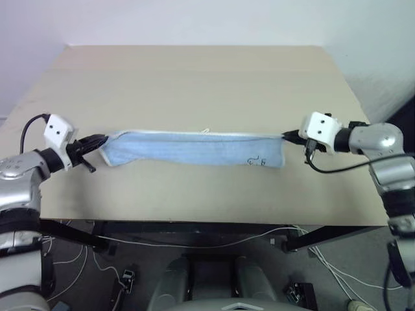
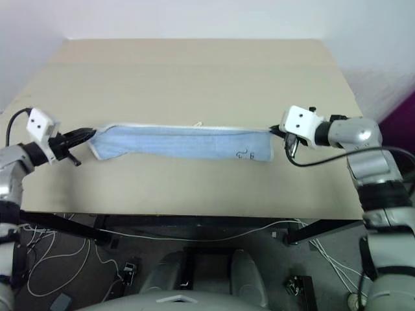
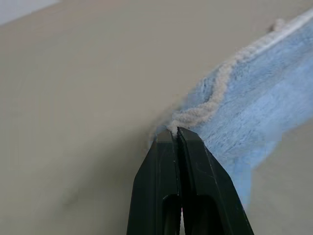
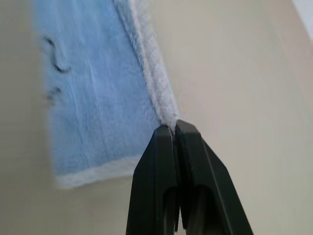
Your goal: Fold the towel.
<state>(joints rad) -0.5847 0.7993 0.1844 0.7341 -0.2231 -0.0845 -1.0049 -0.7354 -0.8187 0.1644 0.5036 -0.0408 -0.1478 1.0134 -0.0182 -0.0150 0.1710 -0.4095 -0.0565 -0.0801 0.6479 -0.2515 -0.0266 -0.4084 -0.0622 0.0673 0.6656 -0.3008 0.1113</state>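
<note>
The light blue towel (image 1: 194, 149) hangs stretched between my two grippers above the beige table (image 1: 194, 78), its white edging along the top and a small dark mark (image 1: 257, 161) near its right end. My left gripper (image 1: 102, 138) is shut on the towel's left corner (image 3: 172, 128). My right gripper (image 1: 286, 136) is shut on the right corner (image 4: 168, 122). A small white loop (image 1: 207, 130) sticks up from the top edge.
The table's front edge (image 1: 194, 223) runs just below the towel. Under it lie cables (image 1: 194, 245) on a dark floor. A white wall (image 1: 194, 19) stands behind the table.
</note>
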